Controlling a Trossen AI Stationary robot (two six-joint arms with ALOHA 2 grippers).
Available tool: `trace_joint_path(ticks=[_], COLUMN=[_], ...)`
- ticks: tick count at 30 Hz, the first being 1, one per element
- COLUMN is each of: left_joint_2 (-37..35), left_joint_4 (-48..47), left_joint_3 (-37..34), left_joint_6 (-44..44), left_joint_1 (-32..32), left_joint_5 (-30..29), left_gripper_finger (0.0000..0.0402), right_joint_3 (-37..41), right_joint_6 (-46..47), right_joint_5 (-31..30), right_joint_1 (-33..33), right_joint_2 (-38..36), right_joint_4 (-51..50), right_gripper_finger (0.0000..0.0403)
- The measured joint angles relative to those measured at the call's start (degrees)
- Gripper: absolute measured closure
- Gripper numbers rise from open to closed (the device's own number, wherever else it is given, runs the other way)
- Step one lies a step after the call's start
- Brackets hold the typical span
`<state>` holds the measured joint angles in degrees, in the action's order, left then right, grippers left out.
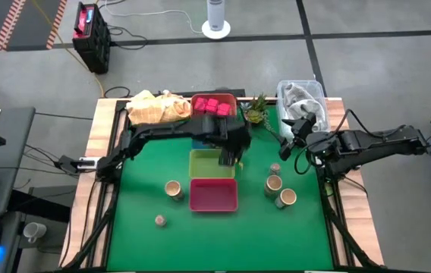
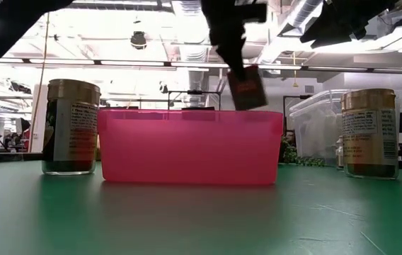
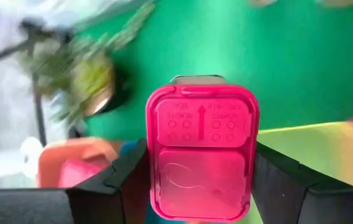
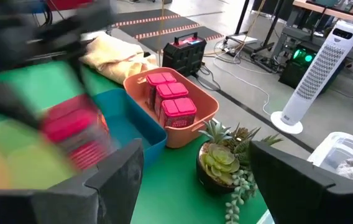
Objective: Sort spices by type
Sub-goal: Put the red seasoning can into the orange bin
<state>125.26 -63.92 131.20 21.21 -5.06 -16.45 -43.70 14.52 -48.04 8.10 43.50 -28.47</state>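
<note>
High view: the left end effector (image 1: 229, 158) is seen at frame centre above the yellow-green plastic tray (image 1: 212, 163), its fingers (image 3: 117, 180) clamped on a pinkish-red cube-like spice box (image 3: 202, 149), which is held clear of the green tabletop (image 1: 139, 220). More pinkish-red boxes (image 1: 213, 106) are packed inside the salmon-orange tray (image 1: 214, 98) at upper centre, just beside a small green potted plant (image 1: 256, 111). A pink plastic tray (image 1: 214, 194) is set below the yellow-green one, with a blue tray (image 4: 130, 121) shown beside the salmon-orange one in the right wrist view. One tan cylinder with a cream top (image 1: 173, 189) stands left of the pink tray, two more tan cylinders (image 1: 281, 191) stand to its right, and a tiny grey-brown round jar (image 1: 159, 221) sits at lower left. The right end effector (image 1: 290, 140) is held at right of centre near the clear plastic bin (image 1: 303, 102), its fingers parted and empty.
</note>
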Motion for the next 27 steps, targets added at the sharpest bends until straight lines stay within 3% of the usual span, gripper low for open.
trace_joint_path(ticks=[15, 27], left_joint_2=[-0.58, -0.63], left_joint_4=[-8.34, -13.40], left_joint_3=[0.00, -1.40], left_joint_6=[0.80, 1.51], left_joint_1=[-14.15, -20.46], left_joint_5=[2.54, 5.78], left_gripper_finger=[0.0184, 0.0184], right_joint_3=[-0.02, -0.02], right_joint_6=[0.02, 0.02], right_joint_5=[-0.01, -0.01], right_joint_1=[0.00, 0.00], right_joint_2=[-0.01, 0.01], right_joint_4=[0.08, 0.11], right_gripper_finger=[0.0088, 0.0088])
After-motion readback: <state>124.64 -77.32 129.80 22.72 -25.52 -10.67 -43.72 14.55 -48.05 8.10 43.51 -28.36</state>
